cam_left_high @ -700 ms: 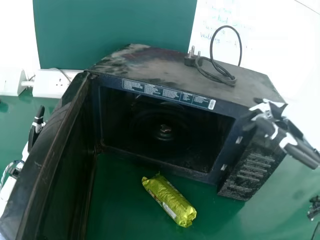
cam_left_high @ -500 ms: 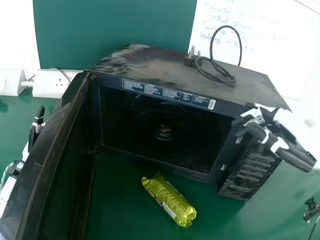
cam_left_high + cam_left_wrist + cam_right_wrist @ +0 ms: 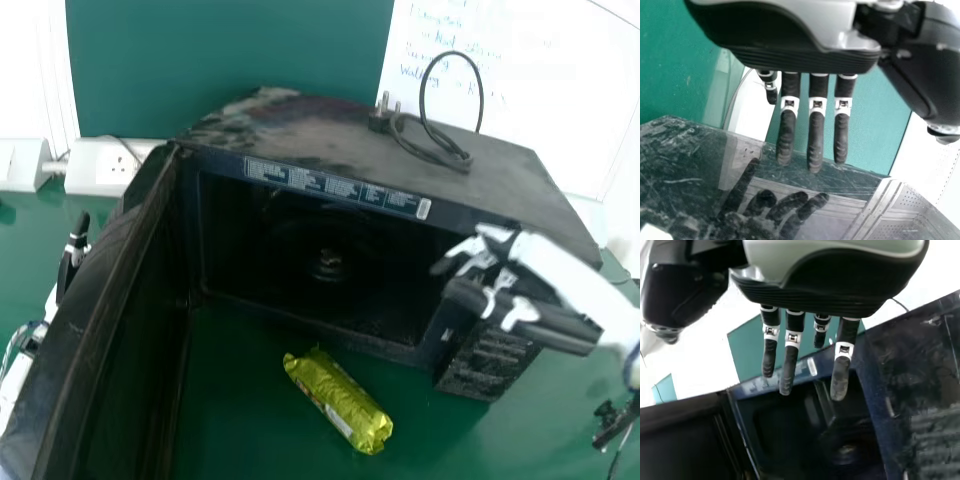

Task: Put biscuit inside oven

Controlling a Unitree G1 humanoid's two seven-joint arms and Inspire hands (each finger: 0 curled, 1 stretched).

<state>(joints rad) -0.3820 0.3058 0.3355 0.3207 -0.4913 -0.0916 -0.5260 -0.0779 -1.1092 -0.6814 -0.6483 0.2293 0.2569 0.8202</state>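
At the far left of the head view is a pale wall (image 3: pixel 30 70), and below it white electrical boxes (image 3: pixel 100 168), one with a socket, sit along the back of the green surface (image 3: pixel 28 245). The left hand (image 3: pixel 70 262) stands at this side, just beside the outer face of the oven's open door (image 3: pixel 95 310); its fingers are straight and slightly spread, with nothing between them. In the left wrist view they point at a glossy dark panel (image 3: pixel 685 170) that mirrors them; whether they touch it I cannot tell.

The door swings out toward the robot from the oven's left side. Behind the oven rises a flat green panel (image 3: pixel 230 50). The black oven (image 3: pixel 300 130) stands on the surface with its cavity (image 3: pixel 270 250) open to view, its top scuffed and dusty. In front of the opening, outside the oven, the yellow-green biscuit packet (image 3: pixel 335 400) lies on its side on the surface, set at a slant.

A plug (image 3: pixel 381 117) and looped cable (image 3: pixel 430 152) rest on the oven's top. A whiteboard (image 3: pixel 560 90) with blue handwriting fills the back right. Before it, the right hand (image 3: pixel 540 322) is over the oven's right front, fingers extended and apart, empty. Near the right edge is a small black object (image 3: pixel 612 425).
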